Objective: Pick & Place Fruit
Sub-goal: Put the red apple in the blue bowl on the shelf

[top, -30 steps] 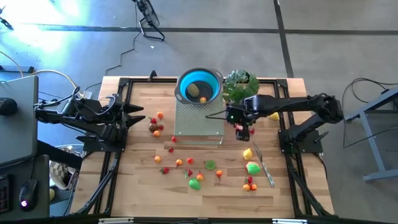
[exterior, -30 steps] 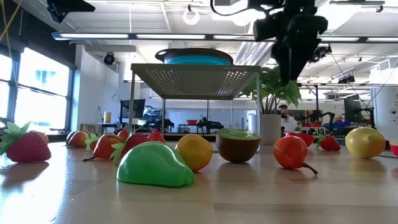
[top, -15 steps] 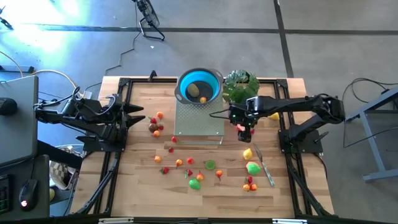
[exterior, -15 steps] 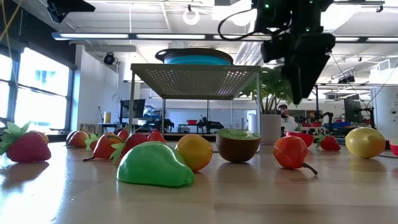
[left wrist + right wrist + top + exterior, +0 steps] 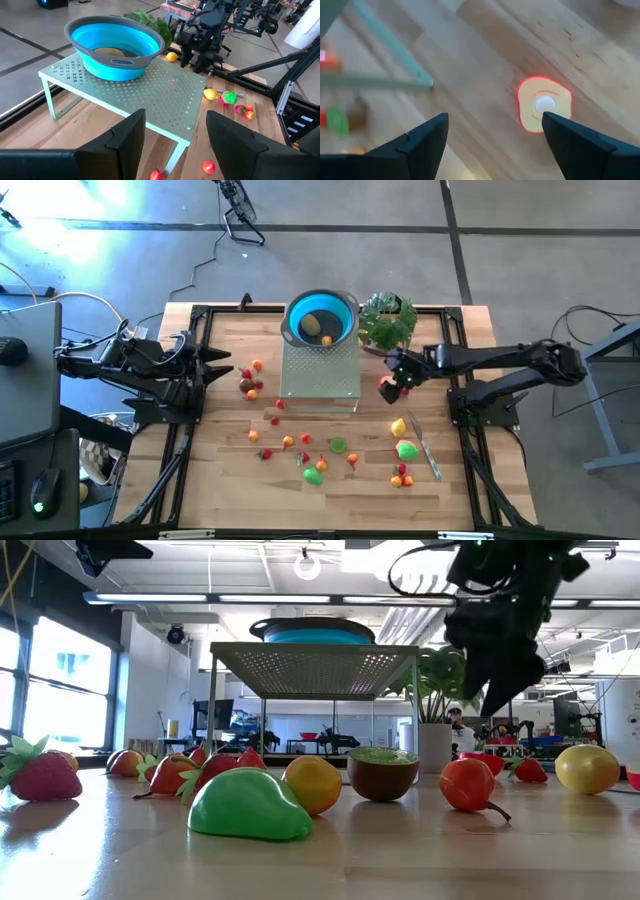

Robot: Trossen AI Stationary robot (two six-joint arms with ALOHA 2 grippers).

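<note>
Several small toy fruits lie scattered on the wooden table (image 5: 230, 480), among them a yellow one (image 5: 398, 426) and a green one (image 5: 407, 448). A blue bowl (image 5: 320, 318) with two fruits in it stands on a pale perforated rack (image 5: 320, 375). My right gripper (image 5: 398, 375) hangs open, pointing down, just right of the rack. Below it, a red-rimmed cut fruit (image 5: 543, 105) lies flat on the table near one fingertip, untouched. My left gripper (image 5: 175, 125) waits open at the table's left side, facing the rack.
A leafy plant (image 5: 388, 320) stands beside the bowl at the far edge. A slim silver knife (image 5: 425, 445) lies at the right near side. The rack's leg (image 5: 390, 45) stands close to my right gripper. More fruit lies left of the rack (image 5: 250, 380).
My right gripper has come down toward the table, rolling about its own axis as it went. The fruits, bowl and rack have stayed where they were.
</note>
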